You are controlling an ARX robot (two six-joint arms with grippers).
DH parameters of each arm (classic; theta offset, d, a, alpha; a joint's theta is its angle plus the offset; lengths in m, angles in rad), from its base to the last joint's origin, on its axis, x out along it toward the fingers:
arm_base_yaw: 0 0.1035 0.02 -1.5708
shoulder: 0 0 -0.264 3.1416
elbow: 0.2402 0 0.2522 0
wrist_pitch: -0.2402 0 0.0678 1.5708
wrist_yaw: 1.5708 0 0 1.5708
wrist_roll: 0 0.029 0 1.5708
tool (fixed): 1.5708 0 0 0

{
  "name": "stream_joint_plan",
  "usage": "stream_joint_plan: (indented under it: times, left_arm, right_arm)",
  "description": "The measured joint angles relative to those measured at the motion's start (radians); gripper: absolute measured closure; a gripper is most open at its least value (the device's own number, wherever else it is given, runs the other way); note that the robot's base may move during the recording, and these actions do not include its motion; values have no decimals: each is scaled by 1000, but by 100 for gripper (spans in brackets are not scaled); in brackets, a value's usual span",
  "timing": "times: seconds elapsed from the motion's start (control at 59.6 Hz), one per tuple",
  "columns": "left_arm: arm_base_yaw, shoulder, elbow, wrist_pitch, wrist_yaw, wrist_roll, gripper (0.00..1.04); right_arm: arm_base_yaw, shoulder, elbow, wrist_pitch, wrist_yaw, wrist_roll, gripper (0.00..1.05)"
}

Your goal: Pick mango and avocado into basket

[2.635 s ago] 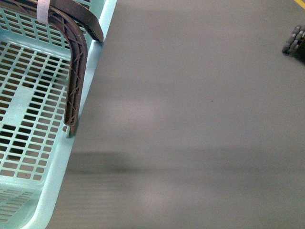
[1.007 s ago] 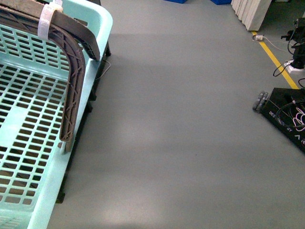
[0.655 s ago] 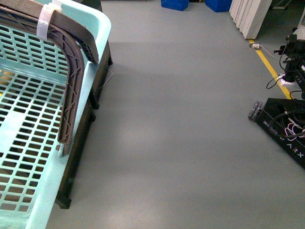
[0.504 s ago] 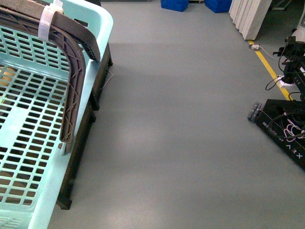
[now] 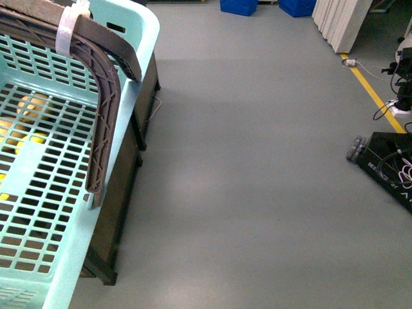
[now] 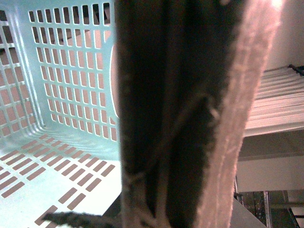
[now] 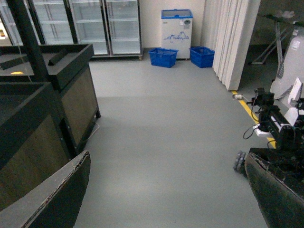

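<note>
Basket (image 5: 145, 24): at the left edge of the front view, lattice bottom and walls (image 6: 71, 71) bare in every part shown; placed a little further right in that view than half a second ago.
Mango: not made out; yellow patches (image 5: 31, 106) newly showing through the bottom slots, lying below the basket, too hidden to name.
Avocado: nowhere in view.
Handle (image 5: 108, 96): brown, folded down over the rim, bound with a white zip tie (image 5: 69, 26); fills the left wrist view as a dark blur.
Left gripper: closed on the basket handle.
Right gripper (image 7: 166, 159): spread wide, grasping nothing, above grey floor (image 5: 257, 167).
Stand (image 5: 125, 174): dark, under the basket, more of it showing than a second ago.
Meaning: likely an approach toward the fruit; nothing picked yet, both picks still to do.
</note>
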Motion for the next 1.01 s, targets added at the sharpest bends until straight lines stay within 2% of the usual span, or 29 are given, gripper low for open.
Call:
stream_joint_plan:
  times: [1.007]
  left_arm:
    - [4, 0, -1, 0, -8, 2, 90]
  right_arm:
    - [0, 0, 0, 0, -3, 1, 9]
